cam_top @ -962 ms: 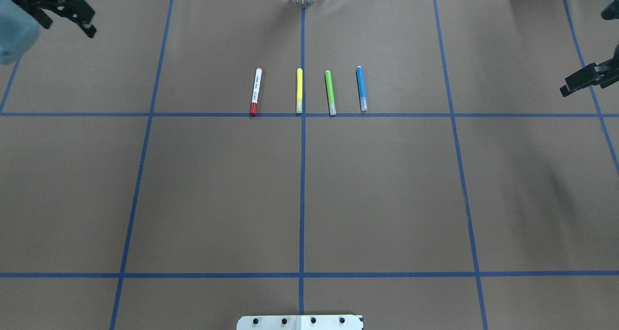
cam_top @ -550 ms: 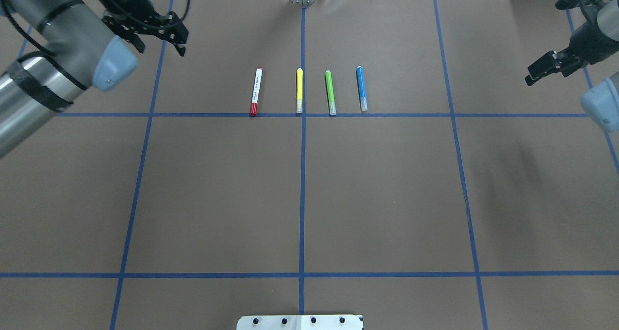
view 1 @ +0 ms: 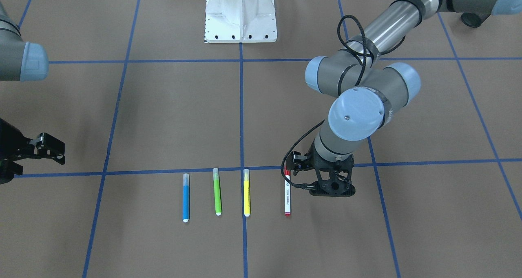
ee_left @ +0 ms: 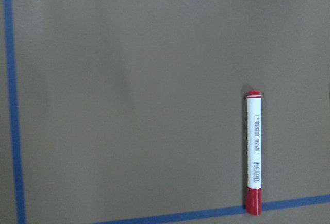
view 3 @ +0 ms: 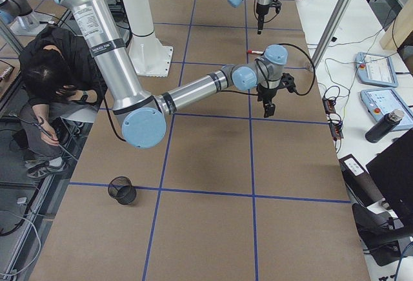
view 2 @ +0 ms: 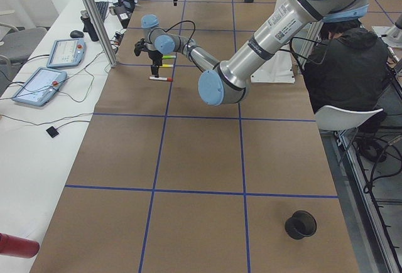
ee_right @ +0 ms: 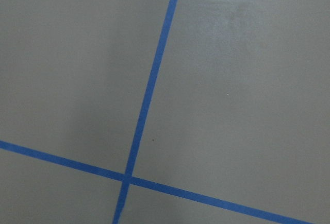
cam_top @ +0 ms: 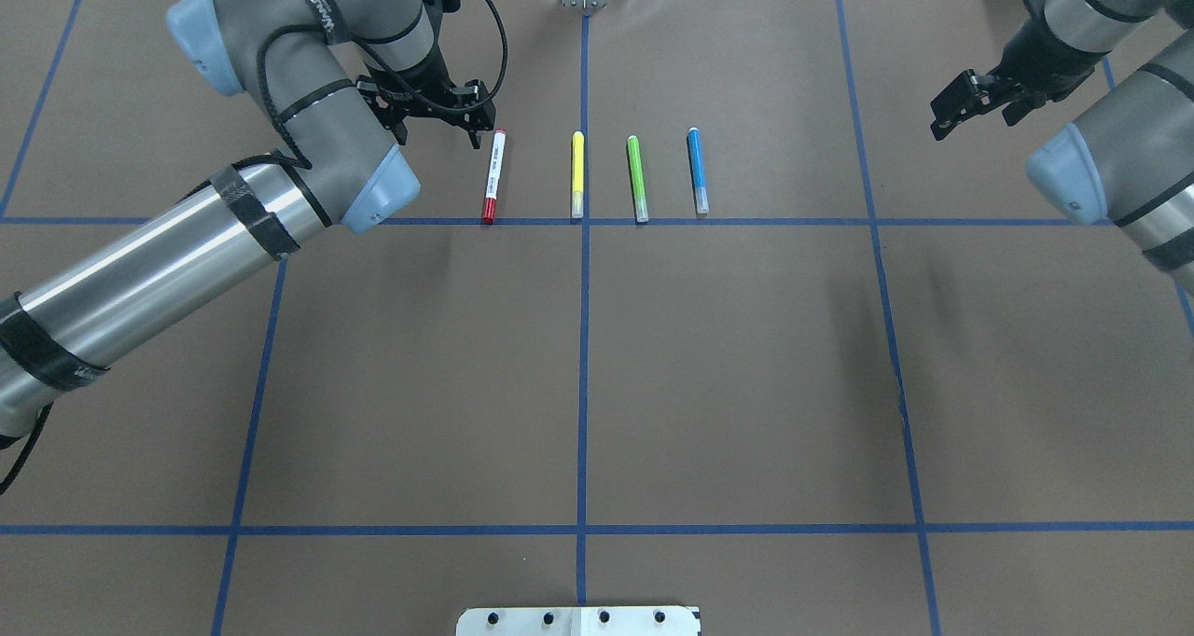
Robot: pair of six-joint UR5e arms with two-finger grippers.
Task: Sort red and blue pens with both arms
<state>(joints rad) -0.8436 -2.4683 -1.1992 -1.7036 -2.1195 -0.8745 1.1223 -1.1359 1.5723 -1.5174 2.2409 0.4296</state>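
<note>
Left gripper [cam_top: 437,125]: jaws wide, empty, hovers just beside far end of red marker [cam_top: 492,177], at its 10 o'clock in overhead view. Right gripper [cam_top: 950,118]: jaws parted, empty, well apart from blue marker [cam_top: 697,171], at its 2 o'clock. Both markers flat on table [cam_top: 746,384]; yellow marker [cam_top: 577,174] and green marker [cam_top: 637,177] between.

The left arm [cam_top: 168,263] and right arm [cam_top: 1110,151] are shiny silver tubes with grey joints and pale blue round caps. Black bands wrap the tubes, and a black cable [view 1: 304,137] loops round the left wrist. The left gripper [cam_top: 438,135] and right gripper [cam_top: 970,114] are small and black.
</note>
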